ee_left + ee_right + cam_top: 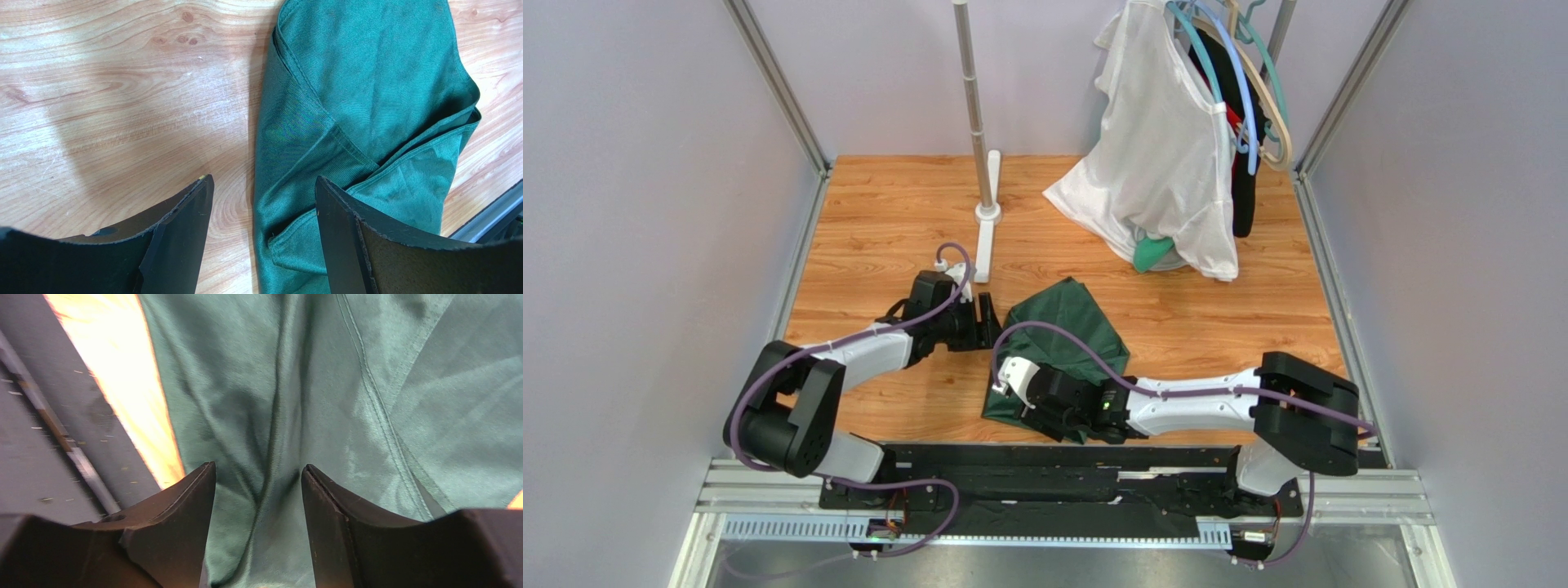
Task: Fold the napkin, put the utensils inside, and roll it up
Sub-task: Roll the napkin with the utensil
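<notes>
**Top external view: napkin crumpled near the front edge, both grippers released**

The napkin [1069, 325] lies on the desk [891, 221] between my two arms. It is a crumpled heap of several layers, and its near part is close to the black rail [1038, 463] at the front. I see no utensils in any view.

My left gripper [264, 180] is released, with the jaws apart. It is partly over bare wood and partly over the hemmed edge of the cloth. My right gripper [258, 468] is also released, with a raised crease of cloth in the gap and nothing pinched.

I judge these risks:
- If the right gripper closes on this crease, it may take two or more layers together. The cloth would then lift as a lump and not spread flat.
- If the left gripper closes where it is, it may miss the hem or scrape the wood.
- A pull toward me could drag the cloth over the desk edge onto the rail.
- The two grippers are near each other and could collide.

I can read no brand, label or writing on the cloth or elsewhere.
</notes>
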Controlling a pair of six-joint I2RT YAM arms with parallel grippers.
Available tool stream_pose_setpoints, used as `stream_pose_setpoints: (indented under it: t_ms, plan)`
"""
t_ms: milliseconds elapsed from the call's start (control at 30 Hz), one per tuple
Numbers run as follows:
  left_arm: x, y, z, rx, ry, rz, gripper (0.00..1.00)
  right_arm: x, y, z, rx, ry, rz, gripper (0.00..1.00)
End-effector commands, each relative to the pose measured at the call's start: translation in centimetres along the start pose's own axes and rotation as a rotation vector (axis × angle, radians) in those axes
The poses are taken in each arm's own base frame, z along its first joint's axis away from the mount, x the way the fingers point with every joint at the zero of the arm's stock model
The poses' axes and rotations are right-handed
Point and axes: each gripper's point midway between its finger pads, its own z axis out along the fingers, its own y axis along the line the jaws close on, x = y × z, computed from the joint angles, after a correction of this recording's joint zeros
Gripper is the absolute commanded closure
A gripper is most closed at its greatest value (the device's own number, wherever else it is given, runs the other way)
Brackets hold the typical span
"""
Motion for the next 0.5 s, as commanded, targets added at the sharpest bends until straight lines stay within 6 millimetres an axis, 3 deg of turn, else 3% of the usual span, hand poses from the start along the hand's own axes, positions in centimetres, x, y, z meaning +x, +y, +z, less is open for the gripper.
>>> stream_pose_setpoints:
  t_ms: [0,133,467]
  plan:
    - [-0.64,-0.43,0.16,0.027,-0.017,0.016,0.29,-0.64,-0.94,0.52,0.07,-0.012,-0.058,0.44]
    - [-0.93,-0.6,0.26,0.032,-0.016,0.02,0.29,-0.28,-1.13,0.66,0.118,0.001,-0.081,0.48]
    - [-0.78,-0.48,0.25,0.027,-0.01,0.023,0.3,-0.08,-0.33,0.52,0.202,0.052,-0.151,0.81]
